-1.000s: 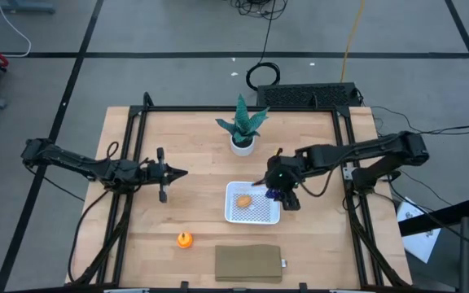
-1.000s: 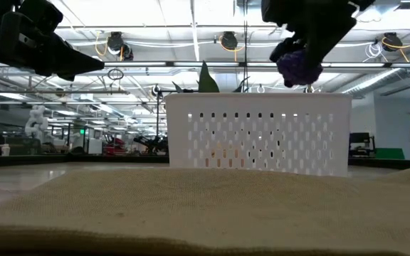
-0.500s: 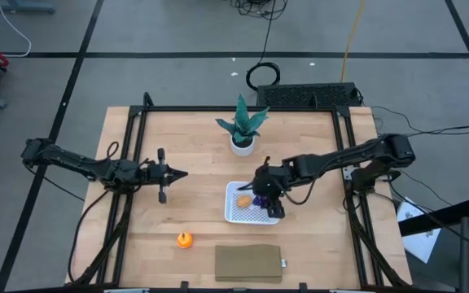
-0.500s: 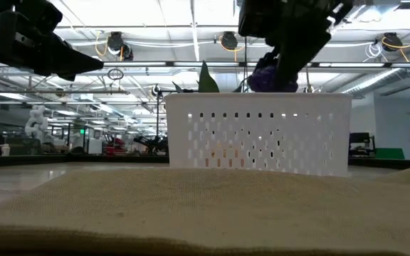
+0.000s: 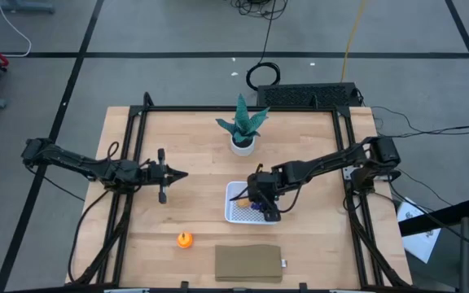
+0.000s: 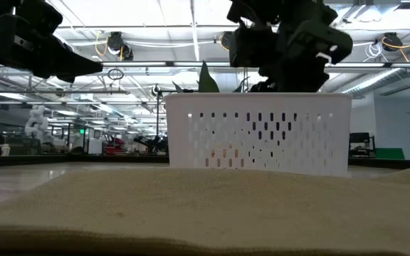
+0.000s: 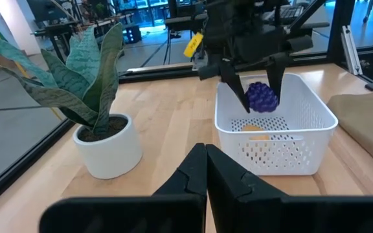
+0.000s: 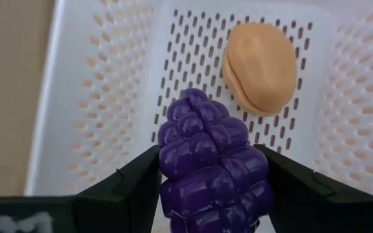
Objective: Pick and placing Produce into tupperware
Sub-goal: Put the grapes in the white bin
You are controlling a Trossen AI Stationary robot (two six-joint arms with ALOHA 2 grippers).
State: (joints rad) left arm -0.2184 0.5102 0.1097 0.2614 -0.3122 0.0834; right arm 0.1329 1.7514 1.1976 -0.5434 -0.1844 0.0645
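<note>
My right gripper [image 5: 259, 203] hangs over the white mesh tupperware [image 5: 230, 215] and is shut on the dark purple knobbly fruit [image 8: 212, 162], which also shows in the left wrist view [image 7: 261, 97]. The tan oval fruit [image 8: 259, 68] lies on the tupperware's dotted floor. The bright orange round fruit [image 5: 185, 239] sits on the wood, left of the olive pad. My left gripper [image 5: 182, 173] is shut and empty. It hovers over the table's left half, pointing toward the tupperware [image 7: 277, 152]. My right gripper pinches the purple fruit's two opposite sides [image 8: 167, 162] between its two fingers [image 8: 125, 184], coming from above and pointing down. The fruit is lifted clear, at about the height of the tupperware's rim, above the floor beside the tan fruit.
A green potted plant [image 5: 243, 130] stands in a white pot just beyond the tupperware. The flat olive-brown pad [image 5: 248, 263] lies near the table's near edge. Black frame rails [image 5: 133, 163] run along the table's left and right sides. Bare wood shows between the left gripper and the tupperware.
My right gripper has carried the purple fruit from over the tupperware's right edge toward the table's left and down, so that it is now low over the inside. It has stayed shut on the fruit. The tan and orange fruits have not moved.
</note>
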